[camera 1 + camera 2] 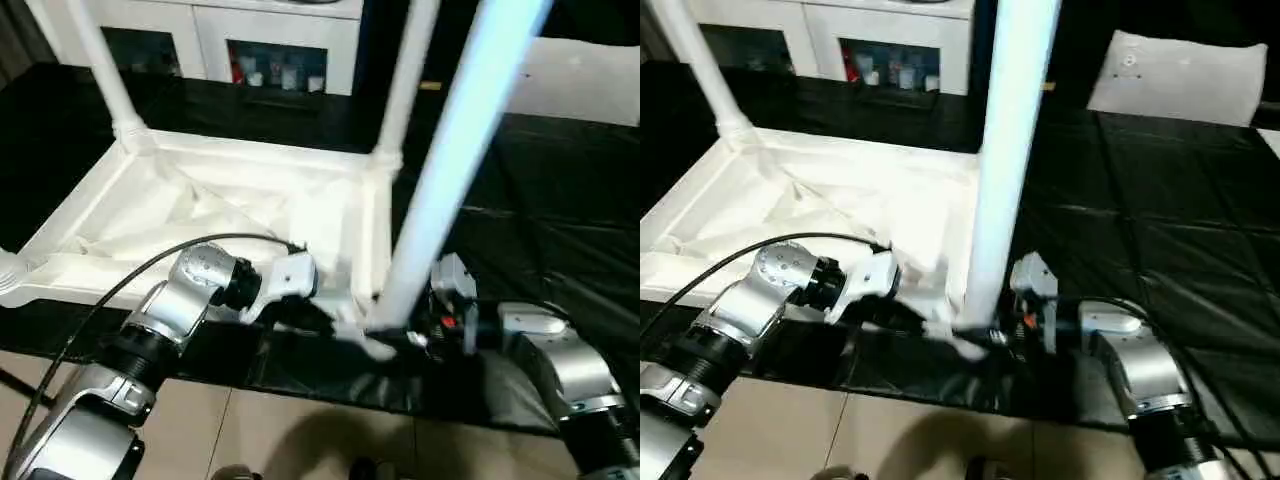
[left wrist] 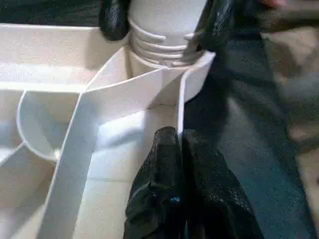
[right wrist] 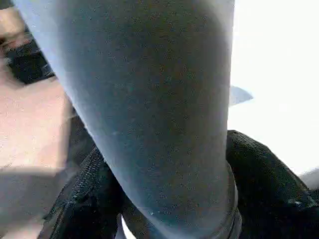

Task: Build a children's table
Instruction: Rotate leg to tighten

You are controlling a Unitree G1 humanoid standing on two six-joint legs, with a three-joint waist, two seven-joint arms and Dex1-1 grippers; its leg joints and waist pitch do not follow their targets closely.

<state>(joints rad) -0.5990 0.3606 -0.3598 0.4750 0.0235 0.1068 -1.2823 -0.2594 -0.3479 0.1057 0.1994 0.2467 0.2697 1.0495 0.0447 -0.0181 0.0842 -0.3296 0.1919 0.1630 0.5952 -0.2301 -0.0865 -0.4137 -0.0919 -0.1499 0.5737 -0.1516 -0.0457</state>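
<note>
Dim overall; overexposed glare on the white ribbed plastic tabletop [image 1: 230, 215], soft motion blur along the long white tapered leg [image 1: 455, 160].

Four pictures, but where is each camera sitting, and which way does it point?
Left eye view: on the head, looking down at the upturned table top; both silver forearms show.
Right eye view: beside it, same scene, the near leg seen from slightly further right.
Left wrist view: on the left arm, looking along the shut left gripper resting on the top's wall near the corner socket.
Right wrist view: on the right arm, close against the leg, with the right gripper's fingers on both sides.
Shared: both wrist views show the leg base.
</note>
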